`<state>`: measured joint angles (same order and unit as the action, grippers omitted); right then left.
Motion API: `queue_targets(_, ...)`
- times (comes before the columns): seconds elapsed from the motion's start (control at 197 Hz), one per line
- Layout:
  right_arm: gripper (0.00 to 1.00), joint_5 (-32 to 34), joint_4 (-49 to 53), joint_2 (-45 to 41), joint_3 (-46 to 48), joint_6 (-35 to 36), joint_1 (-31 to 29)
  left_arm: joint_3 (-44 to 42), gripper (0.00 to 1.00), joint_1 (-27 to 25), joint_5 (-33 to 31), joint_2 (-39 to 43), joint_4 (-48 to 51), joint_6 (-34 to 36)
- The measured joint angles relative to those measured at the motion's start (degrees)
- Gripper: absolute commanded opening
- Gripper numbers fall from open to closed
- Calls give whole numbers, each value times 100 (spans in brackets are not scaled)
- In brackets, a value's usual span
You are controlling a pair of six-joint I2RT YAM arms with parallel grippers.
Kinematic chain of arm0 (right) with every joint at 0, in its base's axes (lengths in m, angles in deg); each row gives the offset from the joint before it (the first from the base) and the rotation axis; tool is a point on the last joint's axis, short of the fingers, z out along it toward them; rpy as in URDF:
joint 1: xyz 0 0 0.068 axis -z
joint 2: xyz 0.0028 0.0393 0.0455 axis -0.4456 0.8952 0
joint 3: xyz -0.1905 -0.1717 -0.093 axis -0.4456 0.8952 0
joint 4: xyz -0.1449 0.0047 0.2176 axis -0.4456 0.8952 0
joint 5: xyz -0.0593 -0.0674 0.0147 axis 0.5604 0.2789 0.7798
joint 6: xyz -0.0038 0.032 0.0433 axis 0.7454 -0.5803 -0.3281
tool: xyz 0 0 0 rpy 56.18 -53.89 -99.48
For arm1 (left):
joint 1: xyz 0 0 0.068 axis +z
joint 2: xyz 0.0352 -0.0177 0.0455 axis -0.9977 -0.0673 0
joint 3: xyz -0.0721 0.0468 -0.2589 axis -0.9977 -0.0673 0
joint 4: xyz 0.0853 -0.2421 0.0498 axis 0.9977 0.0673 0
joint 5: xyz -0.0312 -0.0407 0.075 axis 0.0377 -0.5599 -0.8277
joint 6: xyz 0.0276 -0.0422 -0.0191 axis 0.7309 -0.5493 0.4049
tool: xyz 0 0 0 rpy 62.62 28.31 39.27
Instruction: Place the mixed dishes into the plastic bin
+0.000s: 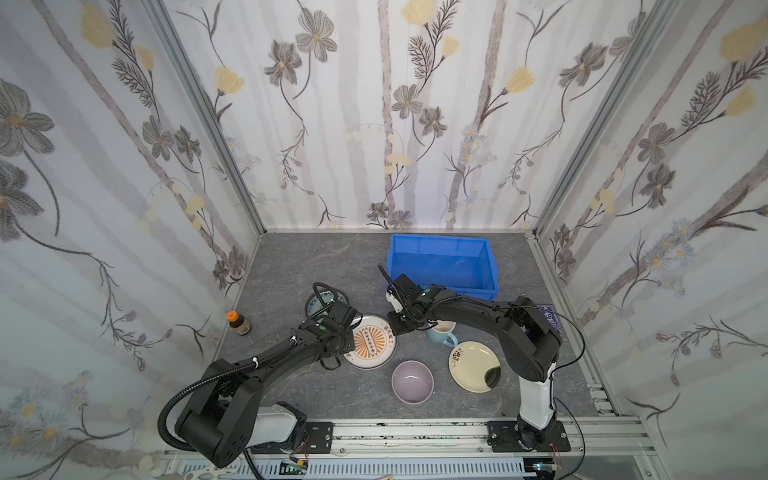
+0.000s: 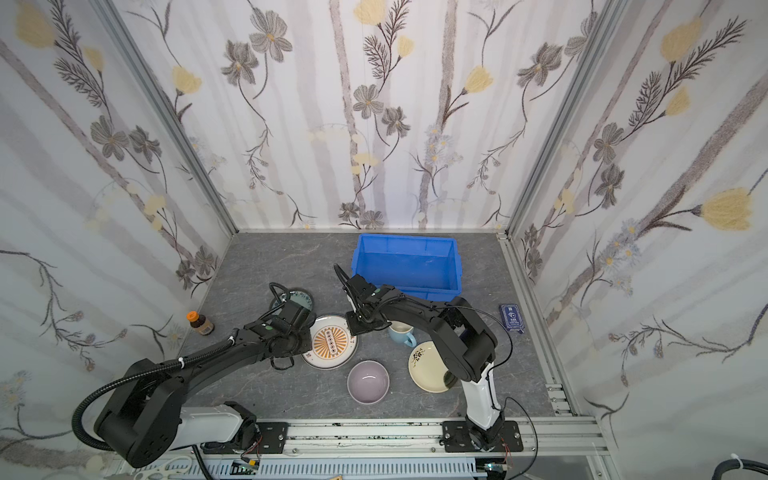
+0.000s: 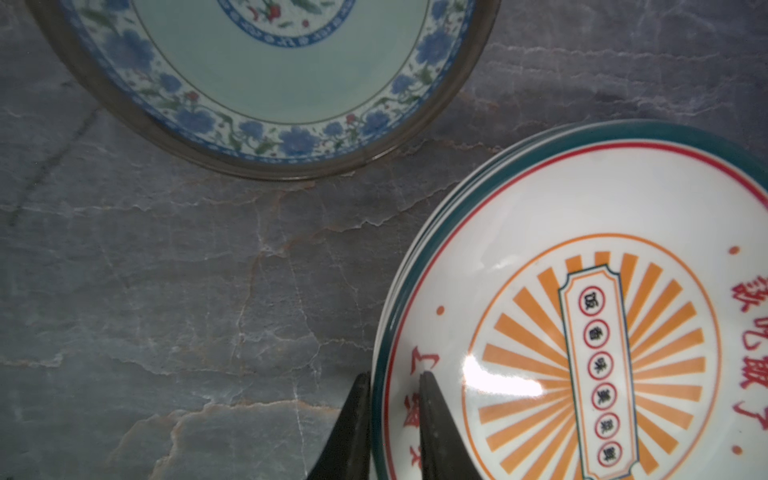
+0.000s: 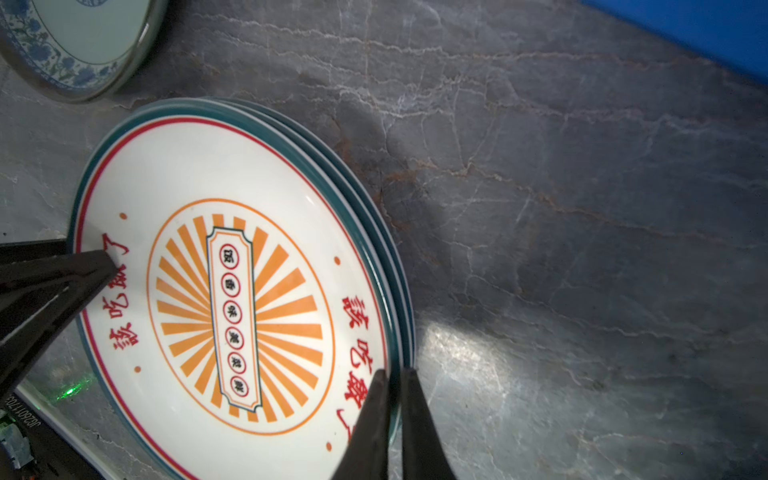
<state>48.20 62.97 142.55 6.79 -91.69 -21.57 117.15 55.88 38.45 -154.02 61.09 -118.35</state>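
Observation:
A stack of teal-rimmed plates (image 1: 371,341) with an orange sunburst lies mid-table. My left gripper (image 3: 395,399) has its jaws closed around the stack's left rim, one finger outside and one on the top plate's face. My right gripper (image 4: 394,390) pinches the top plate's opposite rim, near the light-blue mug (image 1: 441,334). A dark-rimmed plate with blue flowers (image 3: 266,83) sits just behind the stack, partly under the left arm. The lilac bowl (image 1: 412,381) and the cream plate (image 1: 473,366) rest in front. The blue plastic bin (image 1: 442,262) stands behind at the right, nothing in it.
A small brown bottle with an orange cap (image 1: 239,323) stands by the left wall. A dark blue card (image 2: 511,318) lies near the right wall. Patterned walls close the table on three sides, and the arms' rail runs along the front.

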Motion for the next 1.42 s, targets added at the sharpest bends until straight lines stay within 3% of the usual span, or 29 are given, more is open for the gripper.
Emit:
queue_targets(0.447,11,-214,-269,2,144,-37,81,42,3,2,-229,-195,-175,11)
queue_targets(0.665,10,-302,-376,81,122,-28,94,52,3,11,-446,-264,-319,22)
queue_targets(0.812,0,-363,-374,70,111,-39,127,83,9,11,-466,-256,-286,42)
queue_targets(1.021,0,-612,-356,57,90,-15,251,105,10,11,-468,-227,-240,48)
queue_targets(1.422,0,-793,-356,-131,68,35,249,155,42,11,-140,-291,-87,61)
